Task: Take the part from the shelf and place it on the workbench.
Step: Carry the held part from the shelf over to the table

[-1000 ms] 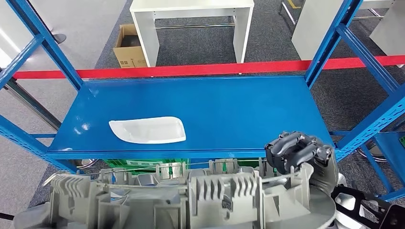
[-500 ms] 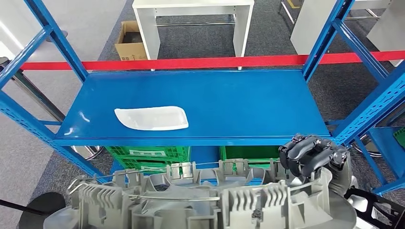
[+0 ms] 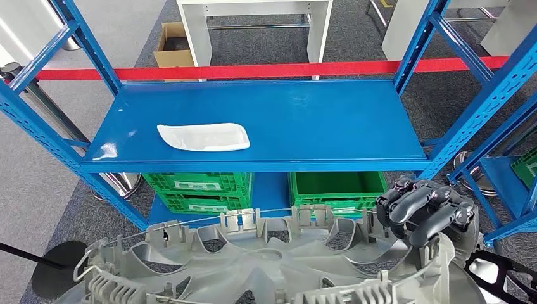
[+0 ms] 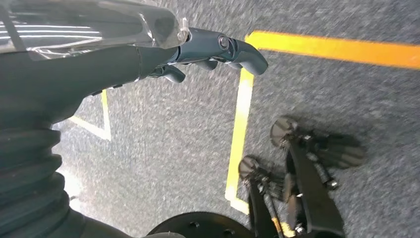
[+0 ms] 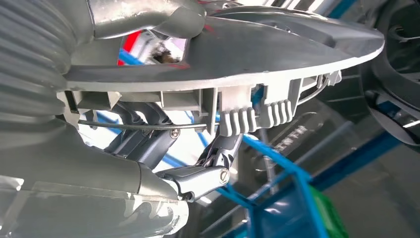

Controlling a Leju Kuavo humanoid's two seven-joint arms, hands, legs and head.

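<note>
The part [image 3: 266,266] is a large round grey plastic cover with ribs and clips along its rim; it spans the bottom of the head view, clear of the blue shelf [image 3: 304,120]. My right hand [image 3: 424,209] grips its right rim, dark fingers curled over the edge. In the right wrist view the part [image 5: 237,49] runs across above the right hand's fingers [image 5: 198,178]. In the left wrist view my left hand [image 4: 213,47] hangs free above grey carpet.
A white shallow piece [image 3: 204,136] lies on the left of the shelf board. Green crates [image 3: 199,190] stand on the level below. Blue uprights [image 3: 63,152] flank the shelf, with a red bar [image 3: 253,71] behind. Farther back are a white table [image 3: 253,19] and a cardboard box [image 3: 172,47].
The whole view has shifted: the shelf now lies farther off and more of the green crates has come into sight. The part stays in my right hand, tilted so more of its ribbed inside shows.
</note>
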